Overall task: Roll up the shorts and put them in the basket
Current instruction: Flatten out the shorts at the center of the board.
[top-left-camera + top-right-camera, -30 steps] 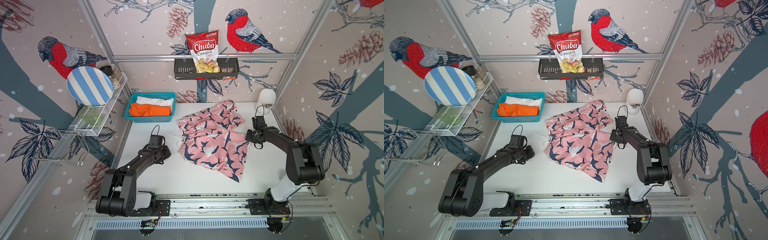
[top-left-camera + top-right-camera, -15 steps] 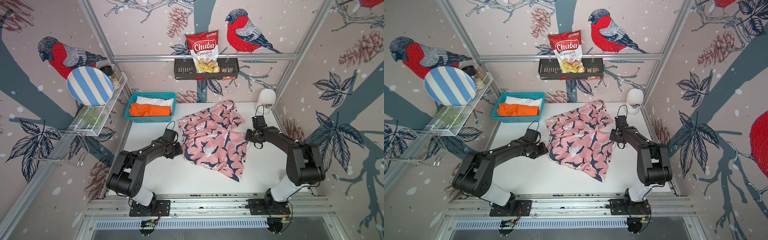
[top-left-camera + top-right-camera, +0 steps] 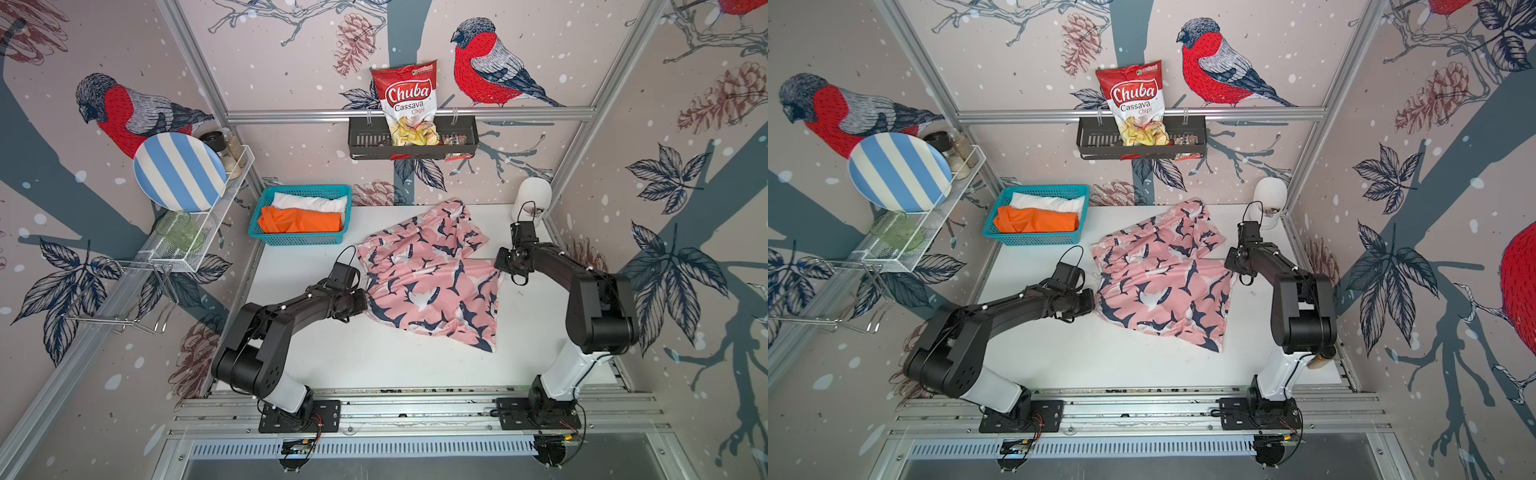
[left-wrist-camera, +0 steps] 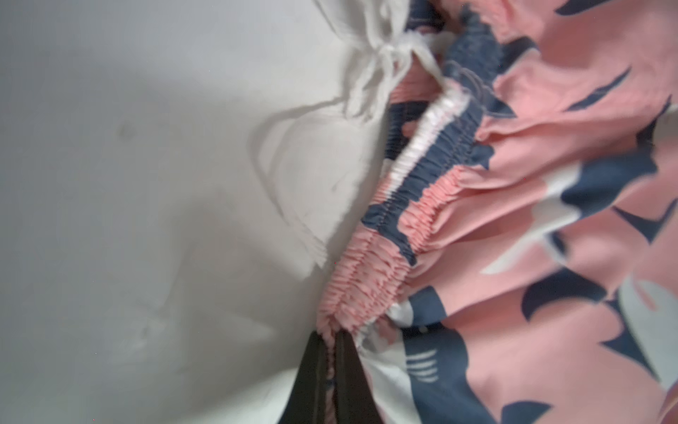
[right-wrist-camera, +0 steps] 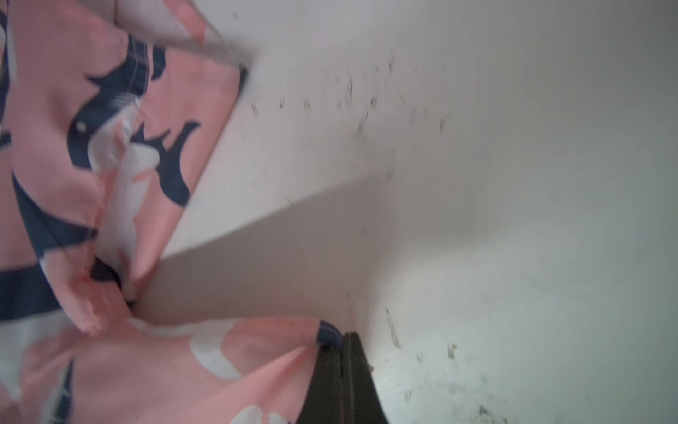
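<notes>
**Pink cloth shorts with navy-and-white shapes [image 3: 428,274]: clamped at both sides**

In both top views the pink shorts lie crumpled at centre frame on the white table [image 3: 374,361]. The left gripper [image 4: 332,339] has its fingers pinched together on the gathered elastic waistband at the cloth's left edge. The right gripper [image 5: 345,339] is closed on a hem corner at the right edge. The plain orange shorts [image 3: 299,221] and plain white shorts [image 3: 309,202] sit in the teal plastic basket [image 3: 295,240], upper left of centre.

Bird-and-pinecone wallpapered walls [image 3: 291,62], aluminium frame [image 3: 291,116], white tabletop [image 3: 374,353], black wall shelf [image 3: 365,137], white wire rack [image 3: 232,183].
</notes>
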Controlling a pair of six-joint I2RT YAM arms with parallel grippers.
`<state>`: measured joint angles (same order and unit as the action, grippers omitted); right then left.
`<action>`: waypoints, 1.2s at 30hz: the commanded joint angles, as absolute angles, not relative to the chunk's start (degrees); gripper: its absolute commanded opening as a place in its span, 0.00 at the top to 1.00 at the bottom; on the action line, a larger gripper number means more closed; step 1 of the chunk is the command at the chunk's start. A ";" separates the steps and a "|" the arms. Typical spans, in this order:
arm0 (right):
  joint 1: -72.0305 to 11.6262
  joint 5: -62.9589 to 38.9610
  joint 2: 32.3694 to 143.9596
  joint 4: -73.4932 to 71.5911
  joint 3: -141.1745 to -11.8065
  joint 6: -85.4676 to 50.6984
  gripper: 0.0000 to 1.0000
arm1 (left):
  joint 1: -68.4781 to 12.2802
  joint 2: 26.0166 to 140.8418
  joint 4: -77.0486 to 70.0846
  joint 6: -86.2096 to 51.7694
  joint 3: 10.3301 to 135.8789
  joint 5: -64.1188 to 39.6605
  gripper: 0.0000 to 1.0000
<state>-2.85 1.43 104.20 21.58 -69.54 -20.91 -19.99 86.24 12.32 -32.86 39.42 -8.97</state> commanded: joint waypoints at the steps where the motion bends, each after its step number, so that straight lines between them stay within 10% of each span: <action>1: -1.42 2.08 108.51 20.62 -75.08 -21.12 1.00 | -19.44 82.63 19.02 -35.50 36.23 -4.25 1.00; 10: -1.43 3.50 117.48 22.90 -85.71 -21.06 0.97 | -19.54 76.97 19.56 -37.87 30.76 -4.93 1.00; 17: -5.68 5.11 102.60 26.27 -74.85 -21.82 0.37 | -19.47 76.70 17.63 -38.63 32.32 -6.81 1.00; 26: -5.88 -6.75 71.38 29.50 -45.72 -35.67 0.16 | -17.69 79.86 15.95 -36.62 37.24 -6.58 1.00; 36: -11.08 -14.05 60.50 29.95 -30.05 -51.33 0.31 | -14.83 80.88 14.74 -34.43 37.80 -8.52 1.00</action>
<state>-10.15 -10.46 61.01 31.35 -32.38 -44.99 -15.38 81.12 15.38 -35.68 37.63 -7.92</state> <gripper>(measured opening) 0.699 0.070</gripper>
